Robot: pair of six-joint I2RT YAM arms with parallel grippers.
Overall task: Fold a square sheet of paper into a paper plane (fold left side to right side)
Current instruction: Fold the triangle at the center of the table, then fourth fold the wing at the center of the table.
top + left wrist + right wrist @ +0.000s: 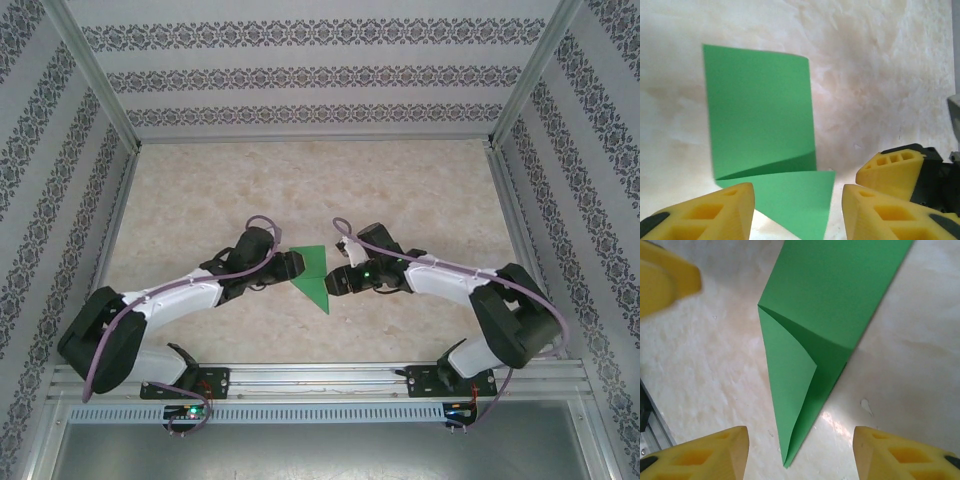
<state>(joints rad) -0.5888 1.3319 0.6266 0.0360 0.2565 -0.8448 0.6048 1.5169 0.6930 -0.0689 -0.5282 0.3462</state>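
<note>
Patterned wall panels (320, 75) are closing in the marbled tabletop (200, 190) on the far side, left and right of the green sheet of paper (313, 275). An aluminium rail (320, 378) is running along the near side of the sheet and carrying both arm bases. The left gripper (291, 265) is sitting just beside the sheet's left edge and the right gripper (338, 280) just beside its right edge, so the two are crowding it from both sides. Each is holding its yellow fingers (715, 215) well apart and gripping nothing. In both wrist views the paper is lying on the table below the gap. The sheet is lying near the middle of the table, bright green and only partly folded. One side is turning in as a long, narrow triangular flap, narrowing to a sharp tip that is pointing toward the rail. The flap is lifting slightly rather than lying pressed flat, and it is casting a darker shadow along its crease.
</note>
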